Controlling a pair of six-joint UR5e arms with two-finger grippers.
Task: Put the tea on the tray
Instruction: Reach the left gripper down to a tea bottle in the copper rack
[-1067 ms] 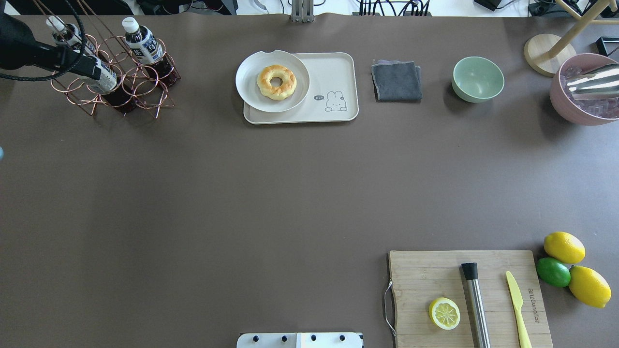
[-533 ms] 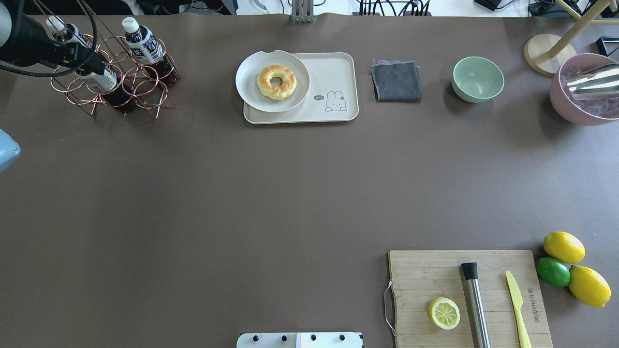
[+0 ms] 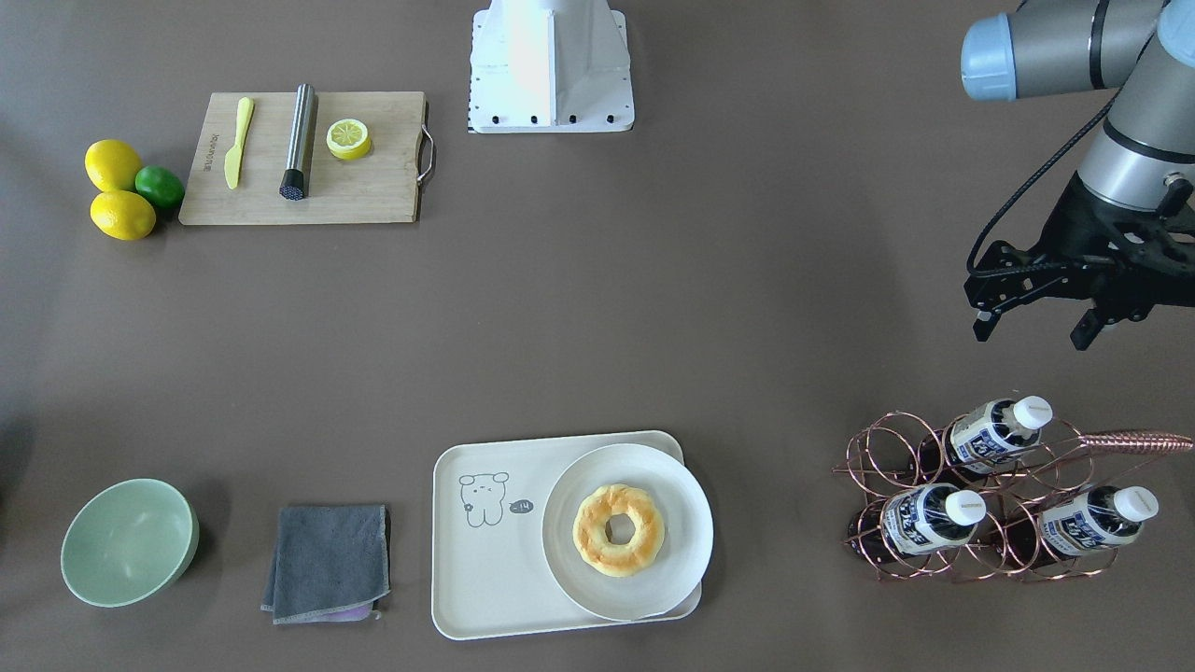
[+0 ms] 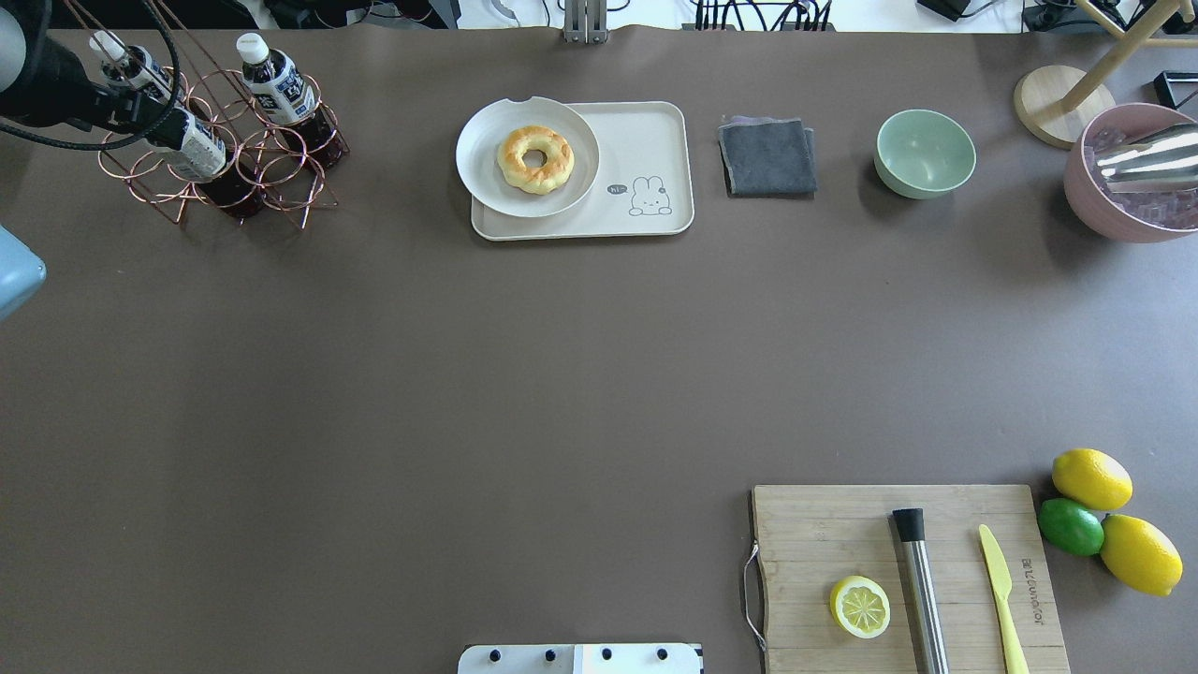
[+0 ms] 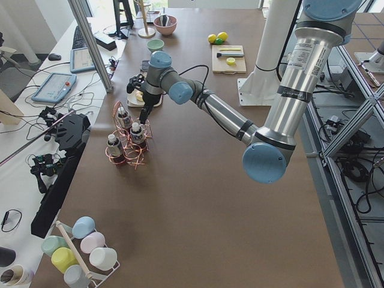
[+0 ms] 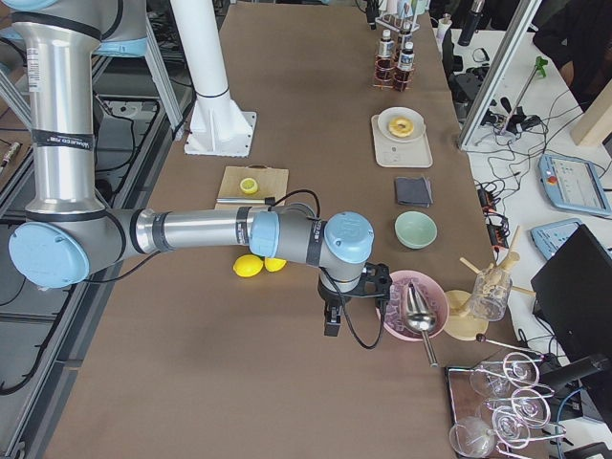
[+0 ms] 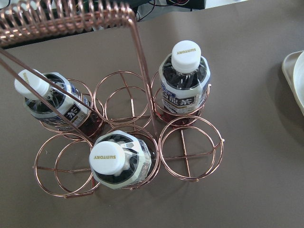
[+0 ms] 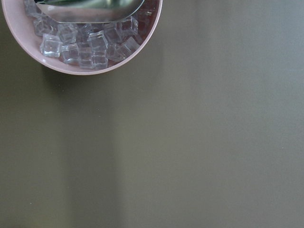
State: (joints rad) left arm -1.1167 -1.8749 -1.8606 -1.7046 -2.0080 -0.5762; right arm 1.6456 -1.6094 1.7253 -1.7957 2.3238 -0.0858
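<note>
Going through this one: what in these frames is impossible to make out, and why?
Right hand: seen only in exterior right, small; open or shut unclear.
One tea bottle: cap hidden by the left arm, overhead.
Tray: right part covered by the plate, front-facing.
Pink bowl: cut off by overhead's right edge.
</note>
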